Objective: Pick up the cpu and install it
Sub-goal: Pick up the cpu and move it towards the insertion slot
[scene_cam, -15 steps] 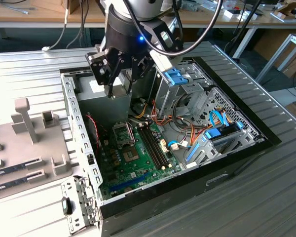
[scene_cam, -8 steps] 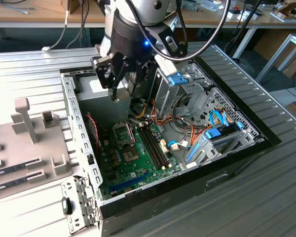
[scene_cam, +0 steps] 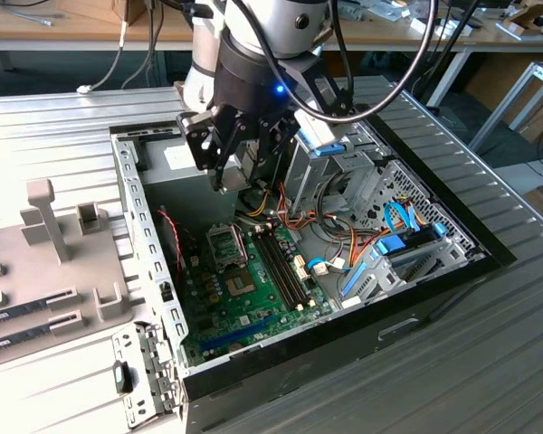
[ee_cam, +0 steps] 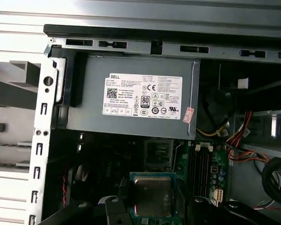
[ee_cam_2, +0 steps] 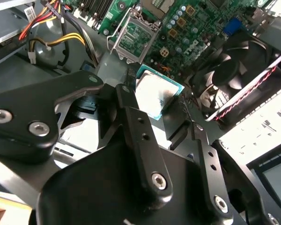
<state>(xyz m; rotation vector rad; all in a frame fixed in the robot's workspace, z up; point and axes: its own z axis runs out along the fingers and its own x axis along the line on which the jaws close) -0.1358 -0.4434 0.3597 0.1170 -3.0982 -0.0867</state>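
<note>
The cpu (ee_cam_2: 155,95), a small square chip with a dull silver top on a green board, sits between the black fingers (ee_cam_2: 127,96) of my gripper (ee_cam_2: 154,102), which is shut on it. In the first wrist view the cpu (ee_cam: 152,194) hangs above the motherboard, a short way from the open socket (ee_cam: 158,152). In the exterior view my gripper (scene_cam: 242,176) hovers inside the open computer case, above and behind the socket (scene_cam: 226,244) with its metal frame raised. That socket (ee_cam_2: 133,40) also lies beyond the chip in the second wrist view.
A grey power supply (ee_cam: 131,93) fills the case's back corner. Dark memory slots (scene_cam: 281,262) run beside the socket. A black fan (ee_cam_2: 234,61), coloured cables (scene_cam: 281,217) and a drive cage (scene_cam: 407,244) crowd the case. A grey fixture tray (scene_cam: 45,235) lies on the exterior view's left.
</note>
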